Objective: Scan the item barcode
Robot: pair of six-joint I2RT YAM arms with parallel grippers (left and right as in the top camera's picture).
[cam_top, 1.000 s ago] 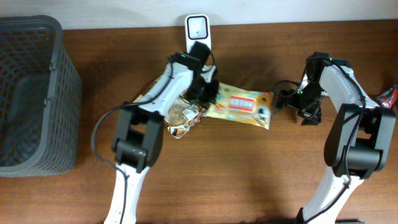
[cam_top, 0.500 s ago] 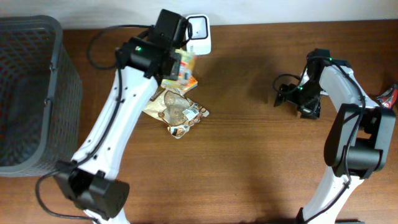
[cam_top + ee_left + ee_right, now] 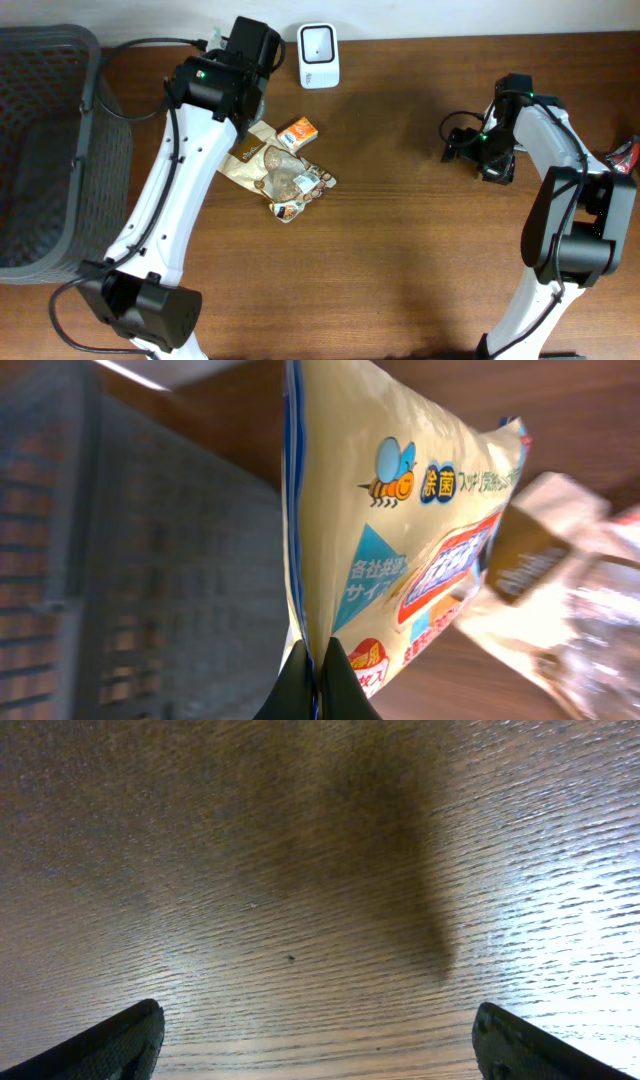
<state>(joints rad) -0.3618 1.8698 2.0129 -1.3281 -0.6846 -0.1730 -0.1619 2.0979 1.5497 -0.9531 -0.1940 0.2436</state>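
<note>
My left gripper (image 3: 318, 675) is shut on the lower edge of a yellow pouch (image 3: 400, 510) with a bee logo and Japanese print, holding it upright in the air. Seen from overhead, the left gripper (image 3: 252, 90) hangs left of the white scanner (image 3: 318, 42) at the table's back edge, and the arm hides most of the pouch. My right gripper (image 3: 462, 150) is far to the right, low over bare wood. Its jaws stand wide open with nothing between them, as the right wrist view of the gripper (image 3: 318, 1040) shows.
A clear snack bag (image 3: 290, 182), a brown pouch (image 3: 243, 152) and a small orange box (image 3: 298, 133) lie together below the scanner. A dark grey basket (image 3: 90, 100) fills the left side. A red object (image 3: 628, 152) sits at the right edge.
The left arm lifted the yellow pouch off the table, raised it in front of the scanner, then swung it left. The right gripper stayed open and barely moved.
</note>
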